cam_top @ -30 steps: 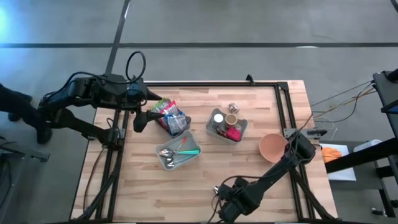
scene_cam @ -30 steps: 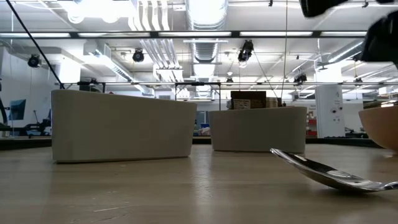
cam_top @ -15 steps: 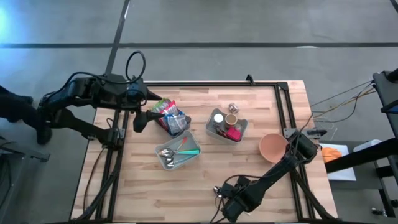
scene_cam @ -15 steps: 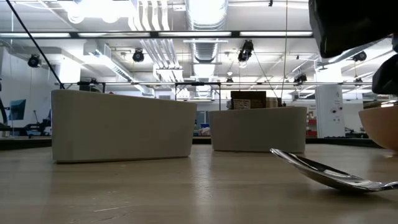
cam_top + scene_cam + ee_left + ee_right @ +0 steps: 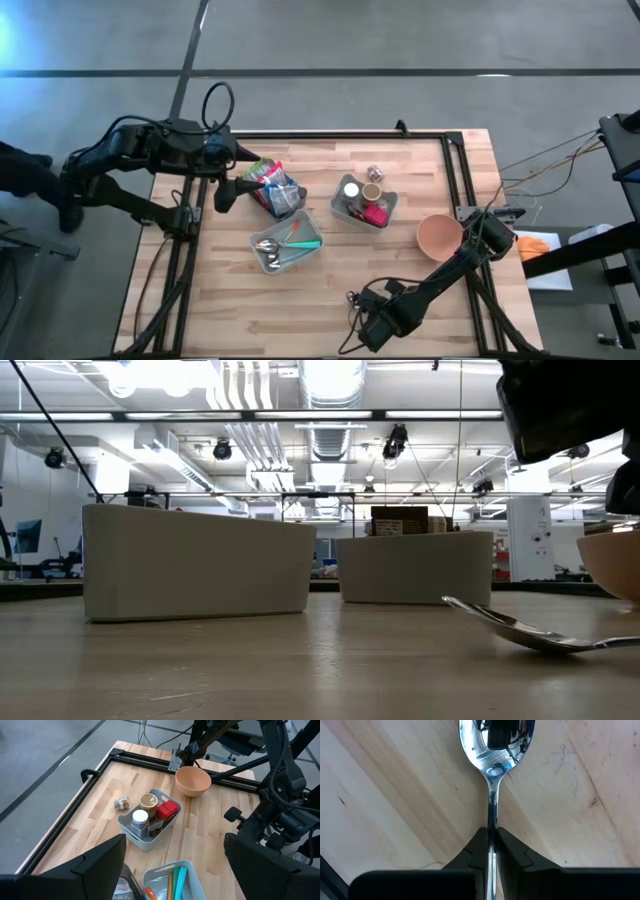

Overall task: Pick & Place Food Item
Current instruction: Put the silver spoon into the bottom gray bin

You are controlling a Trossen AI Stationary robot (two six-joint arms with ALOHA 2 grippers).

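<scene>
Your right gripper is clamped on the handle of a metal spoon near the table's front edge. From the right wrist view the fingers pinch the stem between them, and the bowl of the spoon lies on the wood ahead. In the low view the spoon sits tilted, bowl end raised, so I'd judge the grasp is just made and the lift not yet done.

Your left gripper hangs wide apart and empty above the bin of snack packets at the left of the table.

Progress: nothing placed as far as I can see. The task names a food item, but what's in hand is a spoon. The jars sit in their bin, one small item lies loose on the wood beside it, and the pink bowl looks empty. So carry and drop are both left.

Hard to read:
- From above, the right arm covers the spoon.
- Low view cuts off the handle end and the gripper.
- Where it should go isn't shown; I'm guessing the bowl or the cutlery tray.
</scene>
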